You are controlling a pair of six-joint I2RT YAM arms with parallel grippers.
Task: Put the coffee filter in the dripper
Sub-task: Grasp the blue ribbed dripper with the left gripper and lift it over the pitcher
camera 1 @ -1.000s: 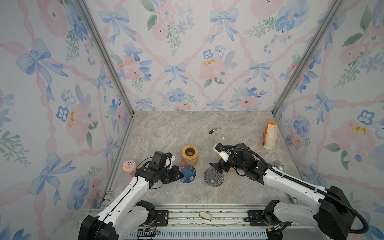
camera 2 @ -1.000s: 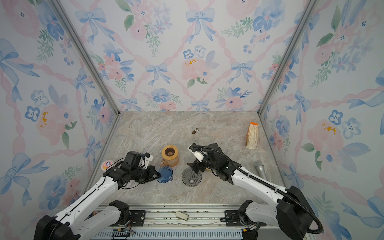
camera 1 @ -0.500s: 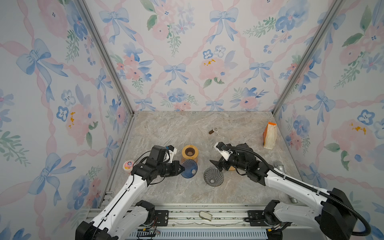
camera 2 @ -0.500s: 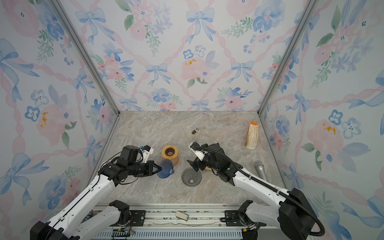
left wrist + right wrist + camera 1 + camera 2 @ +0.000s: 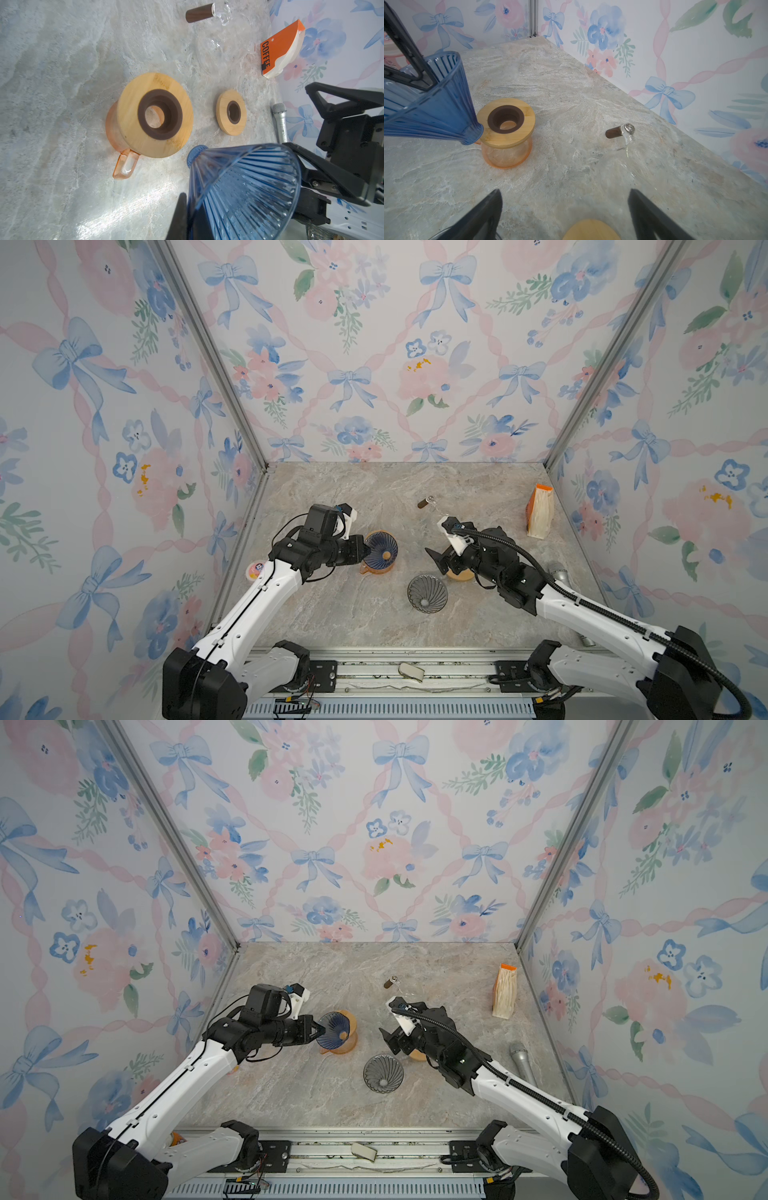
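Coffee filter pack [image 5: 540, 512]: stands upright at far right of marble-look tabletop [image 5: 353, 497], just beside right wall; orange card front printed COFFEE, white crinkled paper edges behind; untouched, well apart from both grippers.

Left gripper [image 5: 365, 551]: pinches rim of blue cone [image 5: 380, 547]; one finger inside, one outside, pressed together on the thin wall.

Blue cone: translucent ribbed plastic, funnel shape; hangs tilted in the air, wide mouth toward left arm, narrow end down by edge of wooden collar [image 5: 527, 118]; contact there impossible to tell.

Wooden collar: flat pale disc, dark brown inner ring, open hole in the middle; sits on squat translucent orange mug [image 5: 506, 155] with loop handle.

Grey cone [image 5: 427, 593]: smoky ribbed funnel on tabletop near the front, between the arms; which way up hard to tell.

Right gripper [image 5: 564, 191]: fingers spread wide, nothing between them; hovers over second wooden ring [image 5: 222, 120], same disc shape, flat on tabletop.

Around: clear glass piece [image 5: 614, 132] with dark brown stub handle, lying toward the back; silver microphone [image 5: 519, 1056] with mesh head, lying by right wall; small round pink-topped tub [image 5: 254, 570] at left edge.

In the way: right arm and wooden ring between grey cone and coffee filter pack.
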